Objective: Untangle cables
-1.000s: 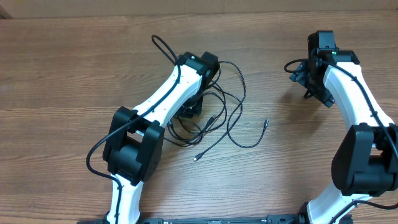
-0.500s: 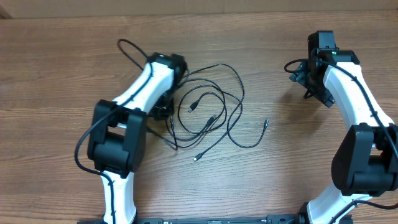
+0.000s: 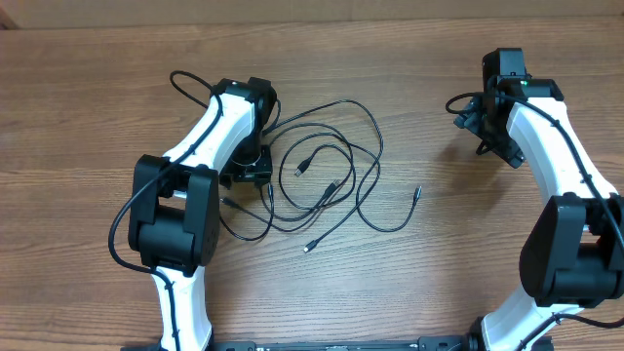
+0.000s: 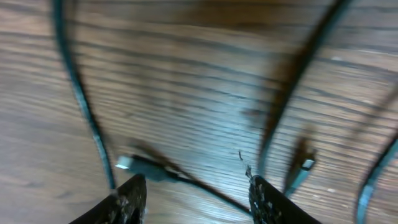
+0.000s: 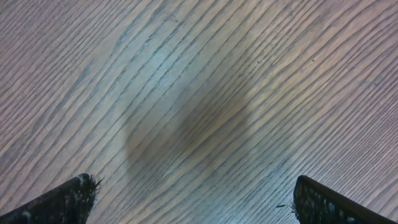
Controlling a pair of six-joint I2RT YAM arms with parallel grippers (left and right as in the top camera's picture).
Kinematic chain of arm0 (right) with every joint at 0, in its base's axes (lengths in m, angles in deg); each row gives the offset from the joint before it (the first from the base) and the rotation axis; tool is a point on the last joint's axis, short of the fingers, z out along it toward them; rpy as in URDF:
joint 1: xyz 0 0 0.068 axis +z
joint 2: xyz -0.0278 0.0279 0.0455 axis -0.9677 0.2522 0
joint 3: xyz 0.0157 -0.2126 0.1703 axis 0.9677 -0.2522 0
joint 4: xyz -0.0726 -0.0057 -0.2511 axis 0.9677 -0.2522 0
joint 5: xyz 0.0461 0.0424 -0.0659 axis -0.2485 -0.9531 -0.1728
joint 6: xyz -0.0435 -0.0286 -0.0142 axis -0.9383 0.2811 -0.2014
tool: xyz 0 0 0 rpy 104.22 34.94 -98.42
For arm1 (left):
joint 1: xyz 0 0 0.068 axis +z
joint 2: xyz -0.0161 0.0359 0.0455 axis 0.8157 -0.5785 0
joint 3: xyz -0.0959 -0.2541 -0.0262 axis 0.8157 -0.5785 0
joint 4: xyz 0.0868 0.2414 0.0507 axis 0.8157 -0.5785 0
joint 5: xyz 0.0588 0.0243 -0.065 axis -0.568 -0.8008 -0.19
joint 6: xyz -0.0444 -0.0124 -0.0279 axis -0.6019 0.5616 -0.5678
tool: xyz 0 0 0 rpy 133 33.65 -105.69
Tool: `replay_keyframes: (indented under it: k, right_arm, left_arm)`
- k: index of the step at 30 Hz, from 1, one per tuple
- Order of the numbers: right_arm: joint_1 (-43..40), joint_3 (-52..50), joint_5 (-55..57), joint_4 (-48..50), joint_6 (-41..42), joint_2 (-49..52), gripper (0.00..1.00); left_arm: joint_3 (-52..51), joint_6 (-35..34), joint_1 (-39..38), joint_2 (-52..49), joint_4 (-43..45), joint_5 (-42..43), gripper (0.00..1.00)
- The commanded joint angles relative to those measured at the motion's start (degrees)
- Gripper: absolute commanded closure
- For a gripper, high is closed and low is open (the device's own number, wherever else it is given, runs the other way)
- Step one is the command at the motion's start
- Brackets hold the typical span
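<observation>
The cables [image 3: 336,161] are thin black cords lying in loose overlapping loops at the table's middle, with small plug ends [image 3: 302,168] scattered among them. My left gripper [image 3: 252,172] stands at the left edge of the loops, pointing down. In the blurred left wrist view its jaws [image 4: 196,186] are apart, and a cord with a silver-tipped plug [image 4: 127,163] lies on the wood and runs between them toward the right finger [image 4: 266,199]. My right gripper [image 3: 478,125] hangs at the far right, away from the cables, and is wide open [image 5: 193,190] over bare wood.
A thicker black wire [image 3: 190,80] loops from the left arm at the back left. One loose plug end [image 3: 416,193] lies right of the loops and another [image 3: 310,247] toward the front. The wooden table [image 3: 439,273] extends all round.
My left arm has swung left, pulling part of the cable bundle with it, and its jaws have opened. The loops now lie more spread out. The right arm has not moved.
</observation>
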Motion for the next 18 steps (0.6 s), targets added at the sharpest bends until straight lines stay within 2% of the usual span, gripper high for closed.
replay_keyframes:
  k: [1, 7, 10, 11, 13, 17, 18]
  right_arm:
    - [0.02, -0.11, 0.57, 0.26, 0.39, -0.48, 0.0]
    - [0.02, -0.11, 0.57, 0.26, 0.37, -0.48, 0.0]
    - [0.02, -0.11, 0.57, 0.24, 0.37, -0.48, 0.0]
    - [0.02, -0.11, 0.57, 0.26, 0.39, -0.48, 0.0]
    - [0.02, -0.11, 0.57, 0.26, 0.39, -0.48, 0.0]
    - [0.02, -0.11, 0.57, 0.26, 0.39, -0.48, 0.0]
    - [0.02, -0.11, 0.57, 0.26, 0.39, -0.48, 0.0]
  left_arm:
    - [0.76, 2.03, -0.15, 0.66, 0.15, 5.46, 0.48]
    - [4.48, 5.55, -0.15, 0.66, 0.22, 12.22, 0.57]
    - [6.69, 5.81, -0.26, 0.66, 0.96, 14.19, 0.75]
    - [7.02, 5.81, -0.61, 0.66, 2.12, 15.58, 0.89]
    - [6.99, 5.55, -1.25, 0.66, 4.13, 18.12, 0.96]
    - [6.97, 5.57, -2.84, 0.66, 7.04, 19.63, 0.96]
    - [6.97, 5.6, -3.28, 0.66, 7.48, 19.61, 0.93]
